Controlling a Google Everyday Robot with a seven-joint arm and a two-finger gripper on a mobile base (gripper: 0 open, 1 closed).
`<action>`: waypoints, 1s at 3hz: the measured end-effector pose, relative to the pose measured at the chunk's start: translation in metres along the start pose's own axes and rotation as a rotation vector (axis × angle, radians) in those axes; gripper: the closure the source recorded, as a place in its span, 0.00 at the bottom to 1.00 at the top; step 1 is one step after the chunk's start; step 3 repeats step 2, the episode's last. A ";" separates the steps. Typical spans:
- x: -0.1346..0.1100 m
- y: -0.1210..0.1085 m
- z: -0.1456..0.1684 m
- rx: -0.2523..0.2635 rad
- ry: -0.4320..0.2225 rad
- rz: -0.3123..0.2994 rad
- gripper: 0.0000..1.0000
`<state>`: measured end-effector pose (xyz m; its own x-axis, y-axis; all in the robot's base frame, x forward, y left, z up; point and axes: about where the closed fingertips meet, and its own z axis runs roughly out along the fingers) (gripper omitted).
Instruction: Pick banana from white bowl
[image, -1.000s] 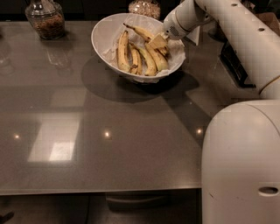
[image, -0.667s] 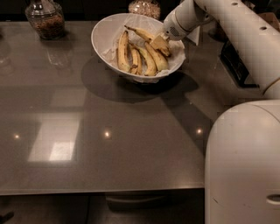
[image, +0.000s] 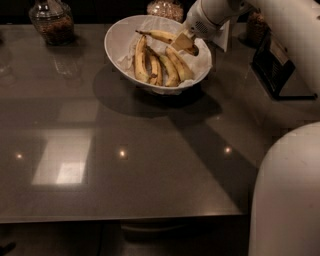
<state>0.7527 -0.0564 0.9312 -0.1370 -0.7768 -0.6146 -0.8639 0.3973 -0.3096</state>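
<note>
The end effector (image: 183, 42) hangs at the far right rim of the white bowl (image: 116, 40), overlapping the banana (image: 161, 35), which lies across the bowl's back, stem leftward. We cannot tell whether it grips.

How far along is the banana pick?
Done: the approach. The pincer sits over the right side of the white bowl, right at the curved banana. In hand: the grasp; whether it has hold isn't visible. Left: lifting it out. The banana is not clear of the bowl yet and lies behind the other bananas.
</note>
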 end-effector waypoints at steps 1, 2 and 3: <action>-0.001 0.022 -0.030 -0.038 -0.023 -0.035 1.00; 0.006 0.050 -0.064 -0.100 -0.093 -0.055 1.00; 0.006 0.050 -0.064 -0.100 -0.093 -0.055 1.00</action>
